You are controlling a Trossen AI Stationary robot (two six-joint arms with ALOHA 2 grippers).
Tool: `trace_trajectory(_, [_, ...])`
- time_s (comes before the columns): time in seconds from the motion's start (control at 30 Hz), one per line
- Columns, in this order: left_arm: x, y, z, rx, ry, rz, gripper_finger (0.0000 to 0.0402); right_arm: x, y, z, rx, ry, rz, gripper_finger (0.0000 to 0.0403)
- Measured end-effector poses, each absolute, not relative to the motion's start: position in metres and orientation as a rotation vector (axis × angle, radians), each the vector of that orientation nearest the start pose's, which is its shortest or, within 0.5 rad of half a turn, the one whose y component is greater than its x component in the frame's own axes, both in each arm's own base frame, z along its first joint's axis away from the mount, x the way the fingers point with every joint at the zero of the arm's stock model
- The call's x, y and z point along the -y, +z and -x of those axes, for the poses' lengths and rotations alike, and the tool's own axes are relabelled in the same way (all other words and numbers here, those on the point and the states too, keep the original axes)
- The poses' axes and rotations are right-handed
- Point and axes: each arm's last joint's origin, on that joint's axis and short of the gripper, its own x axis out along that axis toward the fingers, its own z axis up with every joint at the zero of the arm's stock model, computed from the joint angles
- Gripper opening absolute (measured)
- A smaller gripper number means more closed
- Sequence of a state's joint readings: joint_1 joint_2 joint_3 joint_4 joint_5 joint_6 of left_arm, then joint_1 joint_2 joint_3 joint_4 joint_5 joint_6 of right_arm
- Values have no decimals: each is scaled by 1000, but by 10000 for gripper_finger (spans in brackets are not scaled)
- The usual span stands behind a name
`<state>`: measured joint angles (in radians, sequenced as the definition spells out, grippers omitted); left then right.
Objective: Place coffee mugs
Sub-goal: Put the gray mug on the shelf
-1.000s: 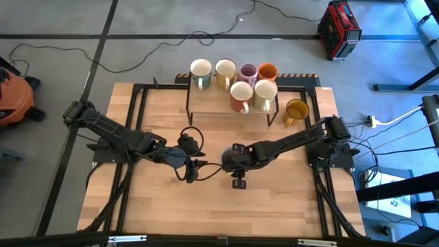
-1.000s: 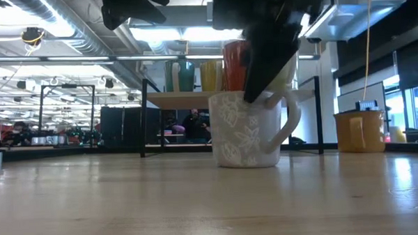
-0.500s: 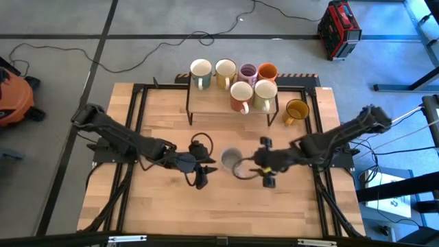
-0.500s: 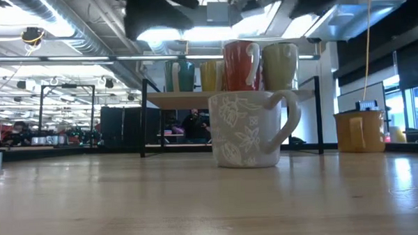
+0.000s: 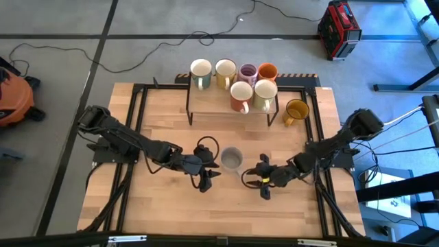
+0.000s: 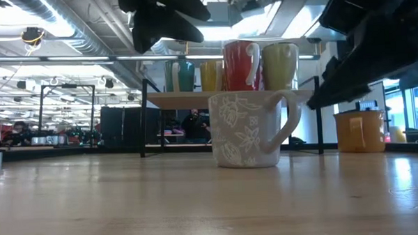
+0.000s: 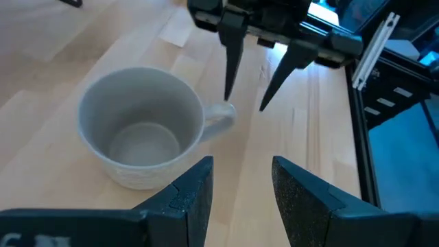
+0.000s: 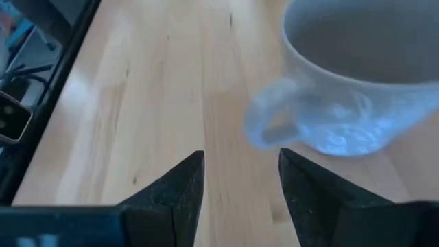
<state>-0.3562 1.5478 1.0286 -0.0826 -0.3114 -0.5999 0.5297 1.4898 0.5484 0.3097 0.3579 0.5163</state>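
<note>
On the table (image 5: 158, 206), mid-front: grey mug (image 5: 231, 159), upright, w/ nothing in it, handle toward the right arm. Stands alone, touched by neither gripper. Leaf pattern on its side in the low view (image 6: 250, 129).

Just left of it: left gripper (image 5: 208, 180), fingers apart, holding nothing, a bit in front of the mug. Seen in own wrist view (image 7: 241, 185) w/ the mug (image 7: 140, 135) close ahead, and the other arm's gripper beyond the handle.

Just right of it: right gripper (image 5: 252, 180), fingers apart too, holding nothing. Tips near the handle, not touching. Own wrist view (image 8: 240, 180) looks past the tips at the mug (image 8: 357, 75), handle nearest.

At the back: shelf (image 5: 206, 103) w/ six mugs on top. Back row, from the left arm's side: teal mug (image 5: 200, 71), cream mug (image 5: 225, 70), purple mug (image 5: 247, 73), orange mug (image 5: 267, 71). Front row: red mug (image 5: 240, 93) w/ white inside, then a pale mug (image 5: 265, 92), maybe cream, hard to tell.

Beside the shelf, on the right arm's side: yellow mug (image 5: 296, 110), down on the table.
</note>
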Motion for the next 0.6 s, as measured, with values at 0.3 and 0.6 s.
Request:
trace_trajectory(0.3, [109, 243, -317, -572, 116, 388, 144, -131, 128, -264, -550, -81, -194, 176])
trace_trajectory(0.6, [108, 243, -316, -578, 117, 386, 144, -132, 124, -274, -492, -1, -182, 108])
